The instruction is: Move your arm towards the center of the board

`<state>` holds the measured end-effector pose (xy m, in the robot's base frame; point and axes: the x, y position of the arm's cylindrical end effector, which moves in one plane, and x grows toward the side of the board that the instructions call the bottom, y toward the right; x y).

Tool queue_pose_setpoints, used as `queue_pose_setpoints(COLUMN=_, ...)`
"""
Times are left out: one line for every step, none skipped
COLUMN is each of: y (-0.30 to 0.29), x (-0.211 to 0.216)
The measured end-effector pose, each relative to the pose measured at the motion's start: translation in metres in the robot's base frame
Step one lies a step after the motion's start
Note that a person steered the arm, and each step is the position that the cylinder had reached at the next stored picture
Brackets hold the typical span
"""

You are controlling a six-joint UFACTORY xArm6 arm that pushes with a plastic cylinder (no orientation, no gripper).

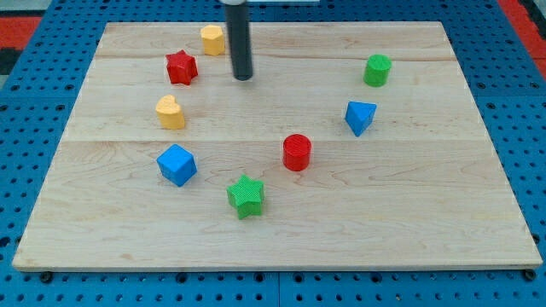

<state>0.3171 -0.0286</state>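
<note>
With no gripper fitted and nothing held, my tip [244, 77], just right of the yellow block [212, 39] near the tabletop's [444, 213] top, should be slid down-view into open centre, short of the red cylinder [297, 152].

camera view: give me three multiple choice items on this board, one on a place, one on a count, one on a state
1. Where is my tip?
A. right of the red star
B. beside the green star
C. on the blue cube

2. How many blocks lie on the board?
A. six
B. eight
C. ten

3. Is the tip touching a block?
A. yes, the red cylinder
B. yes, the green cylinder
C. no

Key: 1 A, the rod ends near the view's top, right of the red star. 2 B, eight show. 3 C, bare wood surrounds the tip.
</note>
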Motion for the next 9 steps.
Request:
queue_pose_setpoints(y=0.021, x=0.014)
queue_pose_setpoints(y=0.021, x=0.047)
queue_pose_setpoints(y=0.021, x=0.051)
queue_pose_setpoints(y=0.021, x=0.042)
queue_pose_setpoints(y=0.020, x=0.042)
queue_pose_setpoints(y=0.020, x=0.042)
queue_pose_setpoints(y=0.020, x=0.042)
queue_pose_setpoints(y=0.020, x=0.042)
queue_pose_setpoints(y=0.017, x=0.029)
